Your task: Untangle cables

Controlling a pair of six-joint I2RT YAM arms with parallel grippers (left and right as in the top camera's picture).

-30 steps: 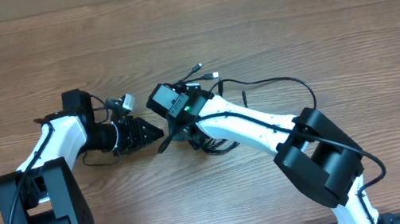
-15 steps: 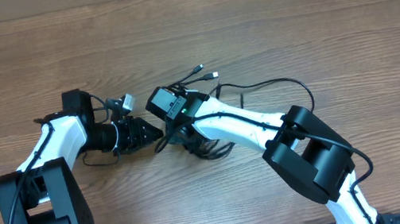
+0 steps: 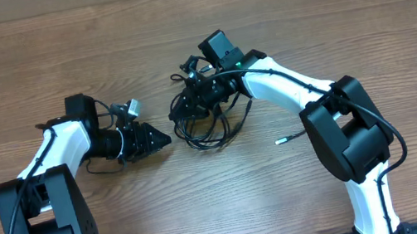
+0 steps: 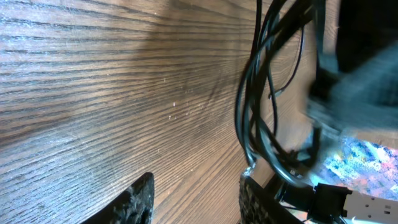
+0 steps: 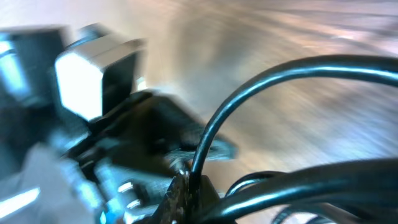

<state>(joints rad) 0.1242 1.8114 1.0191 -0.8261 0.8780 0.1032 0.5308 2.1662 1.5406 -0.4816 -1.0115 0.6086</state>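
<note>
Clearly light, limp stuff: the cables (image 3: 199,123) hang as a loose black knot from the right gripper btwn the arms, one plug end (image 3: 279,141) lying apart. Right gripper (image 3: 198,95) looks clamped on a strand at the knot's top; left gripper (image 3: 160,139) is spread w/ nothing btwn its fingers (image 4: 134,198), just beside the loops. Thin cord prob. slips & springs back, so take a single outer loop or a plug end, not the dense middle.

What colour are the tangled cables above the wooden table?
The cables are black; the overhead view shows it best.
</note>
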